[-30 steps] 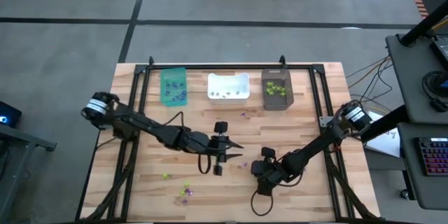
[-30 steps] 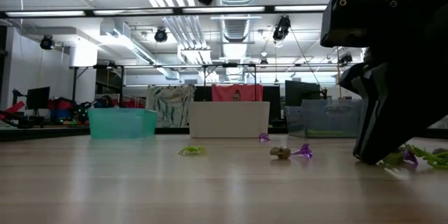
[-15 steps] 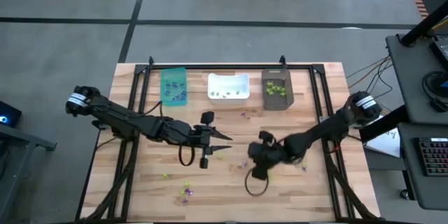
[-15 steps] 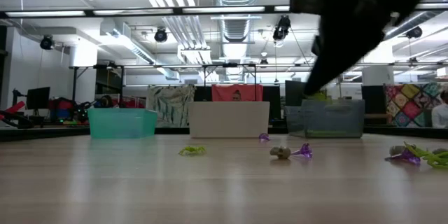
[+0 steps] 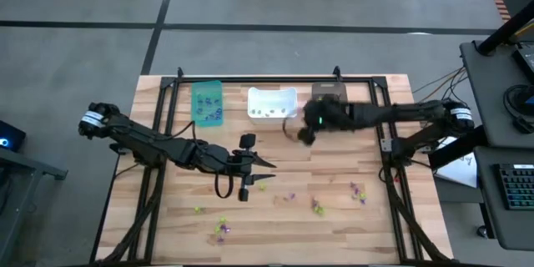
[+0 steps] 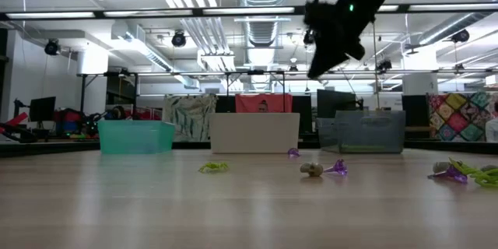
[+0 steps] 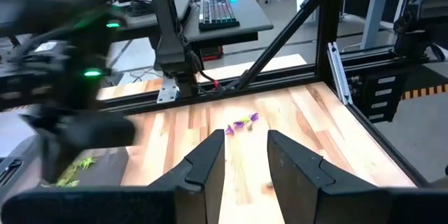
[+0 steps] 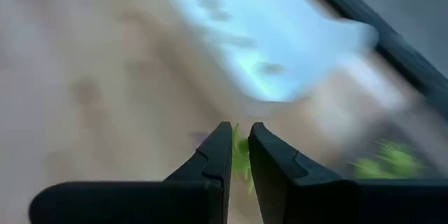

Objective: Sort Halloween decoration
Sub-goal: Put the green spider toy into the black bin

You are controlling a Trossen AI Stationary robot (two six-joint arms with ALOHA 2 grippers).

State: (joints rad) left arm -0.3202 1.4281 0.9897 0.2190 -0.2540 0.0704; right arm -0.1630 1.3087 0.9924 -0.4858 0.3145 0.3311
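The Halloween decoration is tiny trinkets scattered over the wooden table: purple ones (image 5: 289,194), lime-green ones (image 5: 317,209), and a greyish one (image 6: 313,170). My right gripper (image 5: 305,136) hangs high over the table's far part, between the white bin (image 5: 272,104) and the brown bin (image 5: 332,92). It is shut on a lime-green trinket (image 8: 241,152). My left gripper (image 5: 267,172) hovers open above the table's middle, its fingers (image 7: 208,162) with nothing between them. My right gripper pinches the lime-green trinket (image 8: 241,159) between its two fingertips. The fingers slant down from above. The trinket is lifted clear of the table and sticks out past the tips.
A teal bin (image 5: 206,103) with purple pieces stands at the far left of the row of bins. More trinkets lie near the front left (image 5: 221,229) and at the right (image 5: 359,190). A black frame (image 5: 250,78) runs along the table's far edge.
My right gripper has risen from the table's near right part and swung fast toward the far edge with the green trinket, turning as it went. It now hangs by the bins. My left gripper first rose and drew back toward the left, then kept still.
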